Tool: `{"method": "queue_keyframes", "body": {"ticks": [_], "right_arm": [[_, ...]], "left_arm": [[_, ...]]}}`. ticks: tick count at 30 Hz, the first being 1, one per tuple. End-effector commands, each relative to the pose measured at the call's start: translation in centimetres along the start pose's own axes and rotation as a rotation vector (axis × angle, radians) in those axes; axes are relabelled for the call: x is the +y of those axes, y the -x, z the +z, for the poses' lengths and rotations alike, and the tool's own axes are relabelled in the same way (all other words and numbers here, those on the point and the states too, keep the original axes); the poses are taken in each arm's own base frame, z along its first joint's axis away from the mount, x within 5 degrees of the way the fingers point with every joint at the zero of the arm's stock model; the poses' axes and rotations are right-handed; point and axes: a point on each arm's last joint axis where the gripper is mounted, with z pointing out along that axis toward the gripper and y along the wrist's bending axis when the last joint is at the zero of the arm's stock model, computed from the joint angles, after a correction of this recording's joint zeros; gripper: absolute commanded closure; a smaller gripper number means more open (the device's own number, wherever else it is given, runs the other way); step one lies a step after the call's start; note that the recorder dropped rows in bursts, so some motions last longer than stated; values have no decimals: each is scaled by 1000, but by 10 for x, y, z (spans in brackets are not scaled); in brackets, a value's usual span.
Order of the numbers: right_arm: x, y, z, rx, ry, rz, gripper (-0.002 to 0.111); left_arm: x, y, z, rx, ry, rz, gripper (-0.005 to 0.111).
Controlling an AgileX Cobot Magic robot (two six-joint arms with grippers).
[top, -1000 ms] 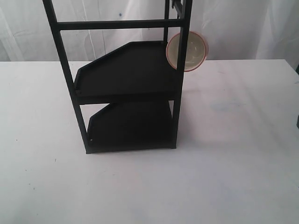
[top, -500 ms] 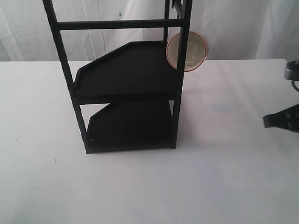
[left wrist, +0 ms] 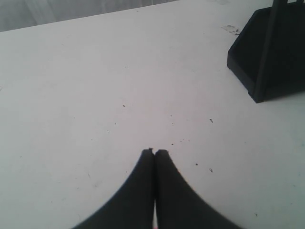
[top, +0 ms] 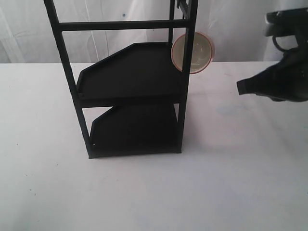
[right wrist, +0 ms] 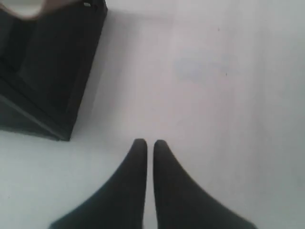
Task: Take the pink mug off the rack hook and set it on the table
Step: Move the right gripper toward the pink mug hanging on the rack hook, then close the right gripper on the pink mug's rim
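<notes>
The pink mug (top: pixel 201 52) hangs high on the right front post of the black rack (top: pixel 130 77), its cream inside facing the camera. A small black prong that may be the rack hook (top: pixel 181 6) shows at the top edge. My right gripper (top: pixel 239 87) hovers above the table (top: pixel 231 178), to the right of the mug and apart from it. In the right wrist view the gripper (right wrist: pixel 149 142) is shut with only a thin slit and holds nothing; a cream sliver of the mug (right wrist: pixel 24 6) shows at the picture's edge. My left gripper (left wrist: pixel 155 151) is shut and empty over bare tabletop.
The rack's two flat black shelves stand left of the mug, and its lower corner (left wrist: pixel 271 57) lies some way ahead of the left gripper. A white curtain (top: pixel 250 29) hangs behind the table. The left arm is outside the exterior view.
The right arm has come in from the right edge of the exterior view, sinking and moving left towards the mug. The mug and rack have not moved.
</notes>
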Motion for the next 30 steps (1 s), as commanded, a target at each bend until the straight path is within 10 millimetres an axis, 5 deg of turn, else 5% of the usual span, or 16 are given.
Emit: {"method": "queue_keyframes", "body": {"ticks": [1, 5, 9, 13, 30], "right_arm": [[6, 17, -16, -68, 61, -47, 85], [15, 34, -24, -195, 159, 2, 61], [10, 57, -18, -357, 121, 57, 61], [18, 64, -10, -266, 203, 40, 61], [19, 62, 35, -192, 216, 77, 61]], "left_arm": [[0, -1, 0, -5, 0, -6, 107], [0, -1, 0, -5, 0, -6, 107], [0, -1, 0, -5, 0, -6, 107], [0, -1, 0, -5, 0, -6, 107], [0, -1, 0, -5, 0, -6, 107]]}}
